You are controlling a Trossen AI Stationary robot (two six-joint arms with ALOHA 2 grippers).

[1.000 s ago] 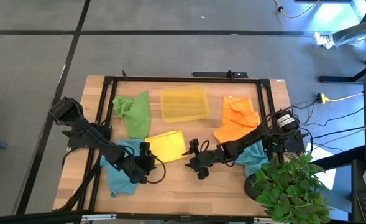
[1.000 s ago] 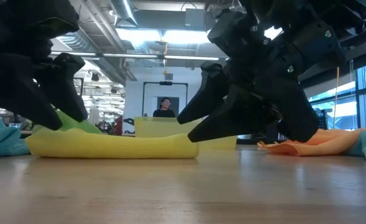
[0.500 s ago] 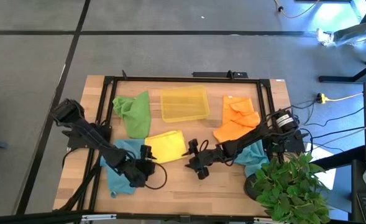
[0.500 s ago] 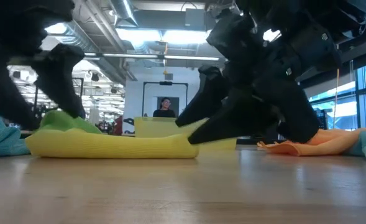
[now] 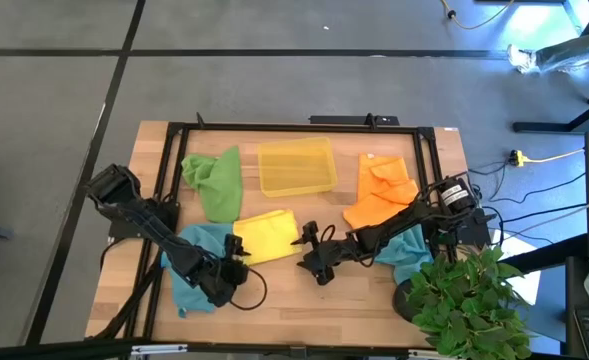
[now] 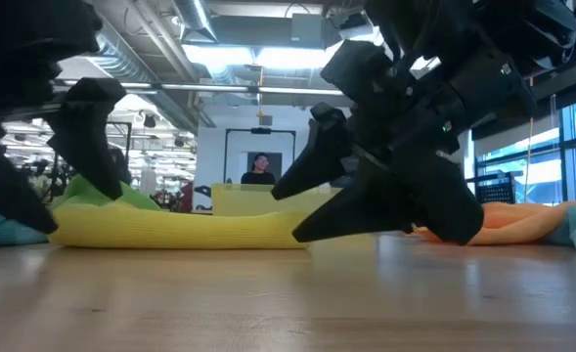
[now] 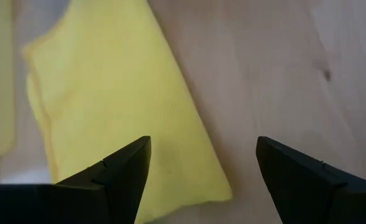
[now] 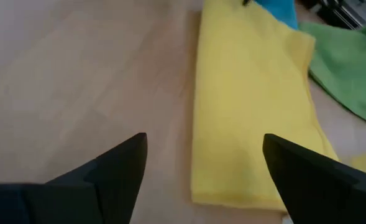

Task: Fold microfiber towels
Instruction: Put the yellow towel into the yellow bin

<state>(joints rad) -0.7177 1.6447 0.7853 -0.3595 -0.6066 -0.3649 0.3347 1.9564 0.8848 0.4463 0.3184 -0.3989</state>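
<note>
A folded yellow towel [image 5: 266, 236] lies flat on the wooden table between my two grippers. My left gripper [image 5: 238, 262] stands open at its near-left corner; in the left wrist view [image 7: 203, 142] that towel [image 7: 108, 93] lies just beyond the fingers. My right gripper [image 5: 308, 250] stands open just right of the towel's right edge [image 8: 198, 124], low over the table. Neither touches it. A green towel [image 5: 214, 180] lies at the far left and an orange towel [image 5: 382, 195] at the far right. One teal towel [image 5: 189, 280] lies under my left arm, another [image 5: 410, 255] under my right.
A translucent yellow tray [image 5: 296, 167] sits at the far middle of the table. A potted plant [image 5: 464, 300] stands at the near right corner. A black frame [image 5: 294, 127] runs around the table. Bare wood [image 5: 304, 300] lies along the near edge.
My left gripper has rolled a little and drawn slightly back from the yellow towel toward the table's near edge. The yellow towel has stayed flat where it was.
</note>
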